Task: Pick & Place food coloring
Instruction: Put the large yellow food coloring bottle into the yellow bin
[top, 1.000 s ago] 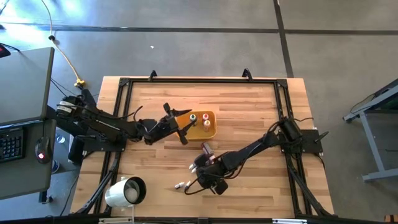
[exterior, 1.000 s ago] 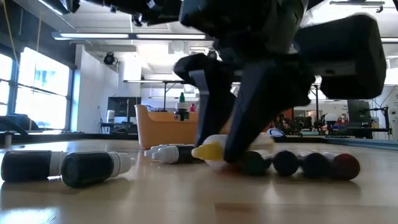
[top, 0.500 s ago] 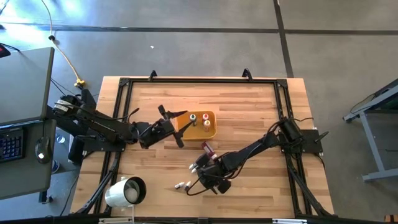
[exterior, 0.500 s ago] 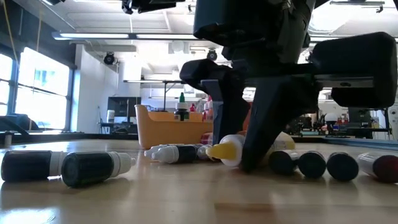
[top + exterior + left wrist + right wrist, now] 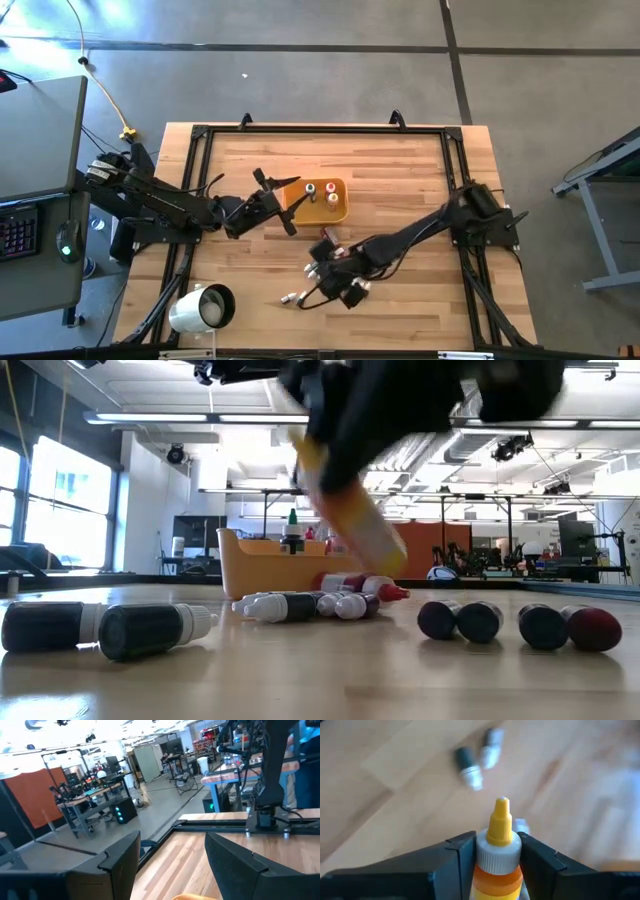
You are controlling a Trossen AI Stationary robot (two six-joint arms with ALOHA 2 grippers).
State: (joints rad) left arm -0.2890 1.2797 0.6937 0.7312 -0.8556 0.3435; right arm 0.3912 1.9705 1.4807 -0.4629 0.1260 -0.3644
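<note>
A food coloring bottle (image 5: pixel 499 862) with an orange body, white collar and yellow tip is in my right gripper (image 5: pixel 498 851), which is shut on it above the middle of the table (image 5: pixel 325 262). Other food coloring bottles lie on their sides on the wood: two dark ones (image 5: pixel 150 630) near the camera, a cluster (image 5: pixel 300 605) in the middle, several dark ones (image 5: pixel 480 620) to the right. A few more stand upright in the orange tray (image 5: pixel 338 212). My left gripper (image 5: pixel 275 195) hovers open at the tray's left side. My right gripper pinches the bottle's shoulder (image 5: pixel 499 870), just under the white collar, between its two fingers (image 5: pixel 462 851). The fingers slant down from the table's right side and cross the bottle, whose tip points up and off to the side. The bottle (image 5: pixel 350 510) hangs tilted, clear of the table.
A white roll (image 5: pixel 200 308) lies at the table's near left corner. Black frame rails (image 5: pixel 320 128) run along the table's edges. Two small bottles (image 5: pixel 292 297) lie near the front, left of my right gripper. Bare wood stretches across the far half and right side.
My right gripper has shut on the yellow-tipped bottle and gone up, lifting it from among the lying bottles to well clear of the table and tilting it. The dark bottles on the right have shifted a little along the table.
</note>
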